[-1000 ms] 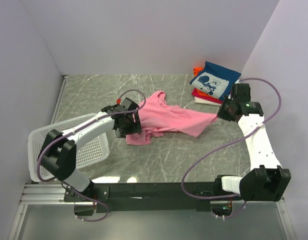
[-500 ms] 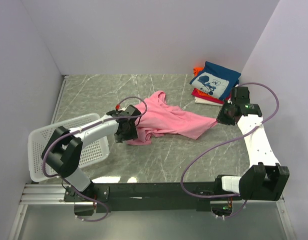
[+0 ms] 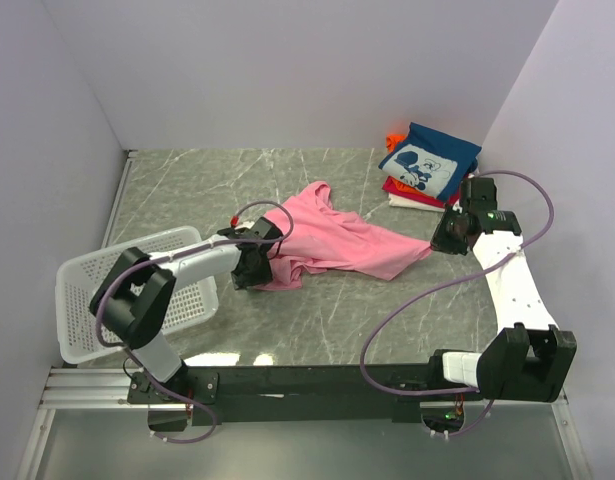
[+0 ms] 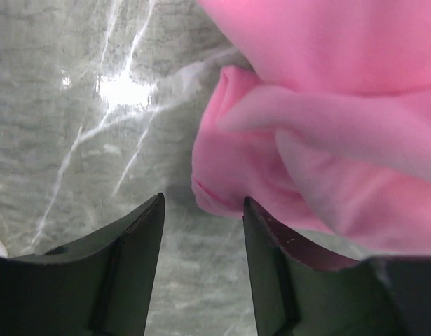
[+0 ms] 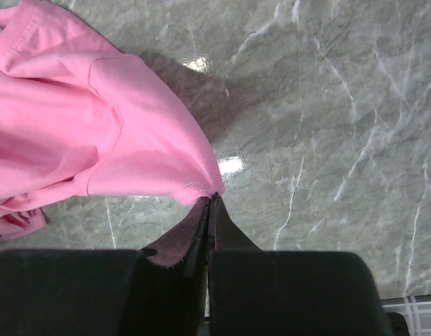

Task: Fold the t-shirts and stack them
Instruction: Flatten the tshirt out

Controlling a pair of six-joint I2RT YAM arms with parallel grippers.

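Note:
A plain pink t-shirt (image 3: 337, 236) lies crumpled on the marble table, stretched out toward the right. My right gripper (image 3: 442, 238) is shut on its right corner; in the right wrist view the hem (image 5: 197, 189) is pinched at the fingertips (image 5: 214, 199). My left gripper (image 3: 252, 266) is low at the shirt's near left edge. It is open, with bare table between its jaws (image 4: 203, 204) and a fold of pink cloth (image 4: 222, 189) just ahead of the right finger. Folded t-shirts (image 3: 427, 165) are stacked at the back right, a navy one with white print on top.
A white mesh basket (image 3: 87, 290) stands at the left, beside the left arm. Red (image 3: 399, 187), white (image 3: 412, 202) and orange (image 3: 394, 138) cloth show under the navy shirt. Walls close the left, back and right sides.
My left gripper has dropped toward the near left edge of the pink shirt and its jaws have narrowed. The right gripper has lowered slightly, still holding the corner.

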